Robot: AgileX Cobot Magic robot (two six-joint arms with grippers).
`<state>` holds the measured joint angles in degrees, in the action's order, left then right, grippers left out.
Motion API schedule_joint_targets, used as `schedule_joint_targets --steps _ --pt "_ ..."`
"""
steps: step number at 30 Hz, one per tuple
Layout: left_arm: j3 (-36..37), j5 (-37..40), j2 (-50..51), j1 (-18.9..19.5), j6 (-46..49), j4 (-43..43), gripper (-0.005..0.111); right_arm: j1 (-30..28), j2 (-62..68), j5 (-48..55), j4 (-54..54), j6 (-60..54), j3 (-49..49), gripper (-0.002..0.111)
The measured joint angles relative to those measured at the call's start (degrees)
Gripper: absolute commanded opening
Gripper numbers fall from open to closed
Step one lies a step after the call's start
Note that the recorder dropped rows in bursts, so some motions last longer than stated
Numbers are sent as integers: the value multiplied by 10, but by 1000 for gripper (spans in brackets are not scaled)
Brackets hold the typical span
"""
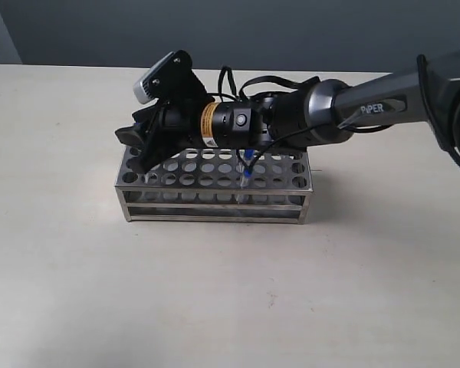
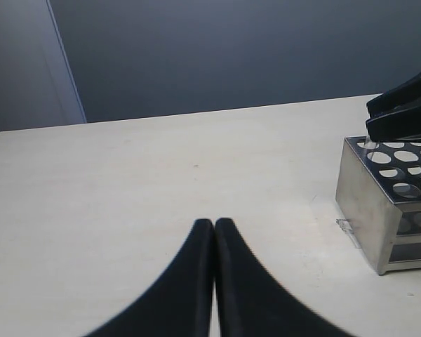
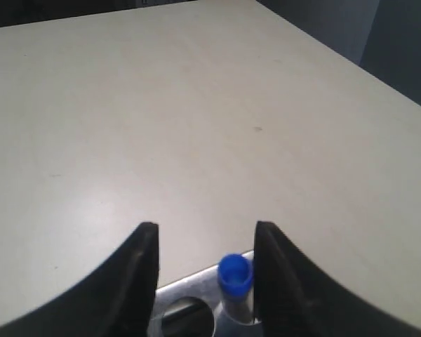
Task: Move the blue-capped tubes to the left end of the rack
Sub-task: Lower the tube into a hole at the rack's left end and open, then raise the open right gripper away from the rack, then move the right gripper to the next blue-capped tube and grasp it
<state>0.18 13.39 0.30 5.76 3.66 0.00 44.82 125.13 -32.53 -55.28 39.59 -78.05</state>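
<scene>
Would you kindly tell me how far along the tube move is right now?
Looks done: a blue-capped tube stands at the left end of the rack. In hand: the right end effector straddles it, jaws open, not gripping. Left: a second blue-capped tube sits mid-rack, and the arm hides any others. The left end effector is shut, over the table beside the rack.

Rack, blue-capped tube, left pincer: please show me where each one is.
rack [image 1: 207, 205], exterior view, on its front frame.
blue-capped tube [image 3: 234, 273], right wrist view, on its blue cap.
left pincer [image 2: 215, 226], left wrist view, between its closed fingertips.
</scene>
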Motion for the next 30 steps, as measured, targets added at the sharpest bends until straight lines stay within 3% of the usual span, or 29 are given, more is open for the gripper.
schedule_joint_targets --steps 12,22,30 --pt "0 0 0 0 0 0 1 -32 -180 139 -20 49 22 39" --pt "0 0 0 0 0 0 1 -148 -280 45 -18 53 225 38" --pt "0 0 0 0 0 0 1 -153 -329 -34 -17 54 377 38"
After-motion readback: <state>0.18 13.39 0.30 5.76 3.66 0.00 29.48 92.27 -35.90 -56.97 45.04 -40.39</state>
